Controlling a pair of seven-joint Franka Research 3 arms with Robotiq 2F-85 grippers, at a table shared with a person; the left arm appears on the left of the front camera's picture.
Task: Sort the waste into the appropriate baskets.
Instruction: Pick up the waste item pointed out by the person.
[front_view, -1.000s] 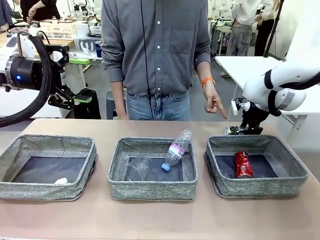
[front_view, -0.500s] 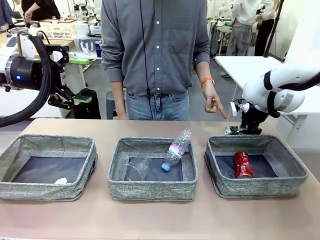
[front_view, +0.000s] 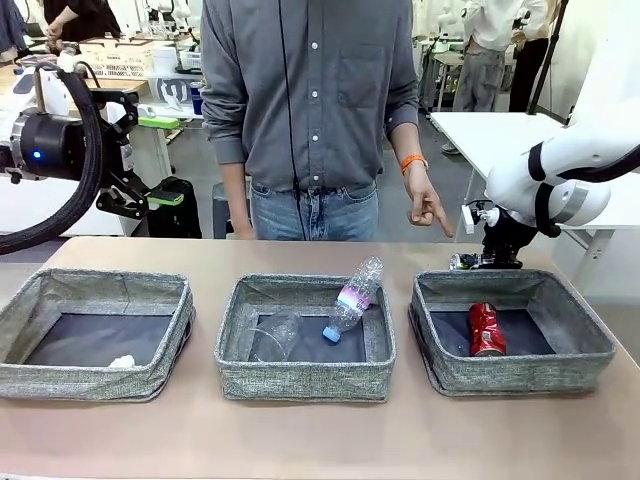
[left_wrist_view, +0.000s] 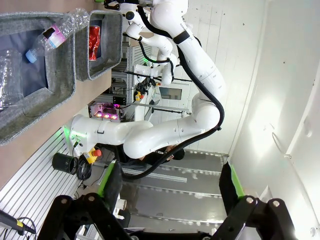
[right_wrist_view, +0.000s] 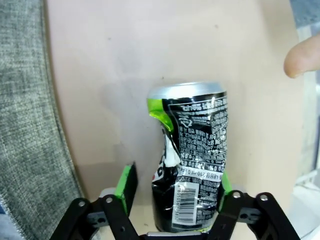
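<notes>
Hardly anything has shifted since a moment ago: the right arm sits a touch differently behind the right-hand basket, and the person's hand (front_view: 428, 207) still points down near it.

Across the table (front_view: 320, 440) stand three grey woven baskets in a row. In the left basket (front_view: 60, 375) lies the small white paper ball (front_view: 122, 361). In the middle basket (front_view: 300, 378) the clear plastic bottle (front_view: 352, 298) leans on the far rim, blue cap down, with the clear plastic cup (front_view: 274, 335) lying on its side just beside it. In the right basket (front_view: 520, 372) lies the red can (front_view: 485, 328).

Up at the left, the left gripper (left_wrist_view: 170, 187) hangs well above the table with its jaws wide apart and nothing between them.

Down on the table just behind the right basket, the right gripper (right_wrist_view: 172, 195) straddles the dark can (right_wrist_view: 192, 150), which lies dented on its side. One green pad (right_wrist_view: 223, 182) touches the can; the other stands a little off it, so the jaws are partway closed and the grip is not yet made.

A fingertip (right_wrist_view: 302, 56) of the person hovers near the can's top end.
</notes>
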